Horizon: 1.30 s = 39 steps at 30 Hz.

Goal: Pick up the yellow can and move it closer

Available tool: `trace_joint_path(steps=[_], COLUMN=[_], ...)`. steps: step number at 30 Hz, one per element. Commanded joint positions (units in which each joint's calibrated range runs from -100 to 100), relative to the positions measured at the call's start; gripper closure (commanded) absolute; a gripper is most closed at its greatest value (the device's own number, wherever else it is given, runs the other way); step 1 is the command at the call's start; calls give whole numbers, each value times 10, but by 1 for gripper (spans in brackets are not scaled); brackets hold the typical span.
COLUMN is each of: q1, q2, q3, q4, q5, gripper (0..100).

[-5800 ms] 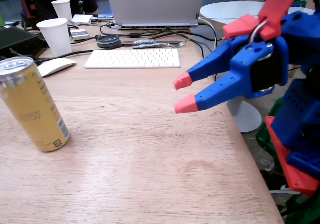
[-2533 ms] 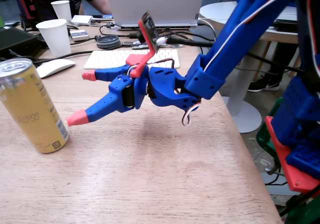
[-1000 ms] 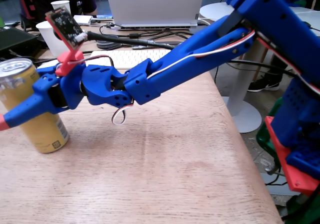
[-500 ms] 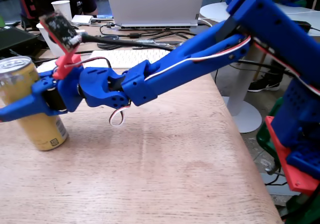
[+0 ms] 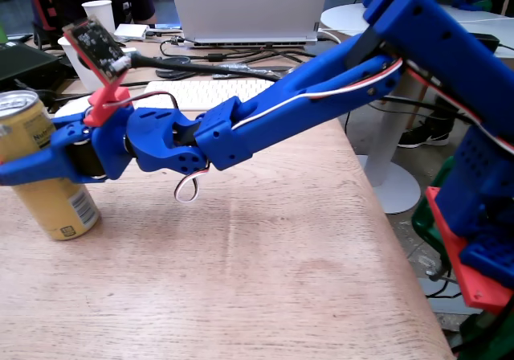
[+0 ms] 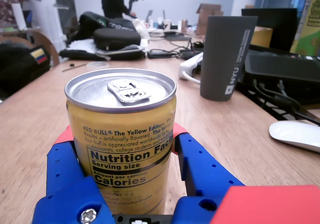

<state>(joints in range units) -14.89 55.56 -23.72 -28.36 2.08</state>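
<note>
The yellow can (image 5: 58, 203) is at the table's left edge in the fixed view, leaning with its silver top toward the left. Its base is at or just above the wood; I cannot tell which. My blue gripper (image 5: 18, 171) wraps its middle, shut on it. In the wrist view the yellow can (image 6: 122, 134) fills the foreground, pull tab up and nutrition label facing the camera. One blue finger (image 6: 65, 179) lies against its left side and the other against its right. The gripper (image 6: 122, 139) hides the can's lower part.
Behind the arm in the fixed view are white paper cups (image 5: 99, 13), a white keyboard (image 5: 210, 93), cables and a laptop (image 5: 249, 6). The wooden table (image 5: 265, 280) ends at the right. The wrist view shows a grey tumbler (image 6: 227, 59), a white mouse (image 6: 297, 134) and black bags (image 6: 112, 36) beyond the can.
</note>
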Motion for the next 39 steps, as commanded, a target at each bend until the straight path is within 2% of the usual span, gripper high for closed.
trace_joint_path(steps=[1, 9, 21, 24, 29, 31, 35, 39], q1=[-2, -8, -10, -10, -12, -14, -14, -17], q2=[-14, -14, -14, -14, -23, -38, -127, -176], q3=[-29, -27, -25, -25, -24, -24, -24, -15], q4=[2, 2, 3, 3, 4, 36, 175, 183], q5=[2, 2, 1, 1, 0, 0, 0, 0], gripper=[78, 84, 84, 88, 87, 87, 87, 87])
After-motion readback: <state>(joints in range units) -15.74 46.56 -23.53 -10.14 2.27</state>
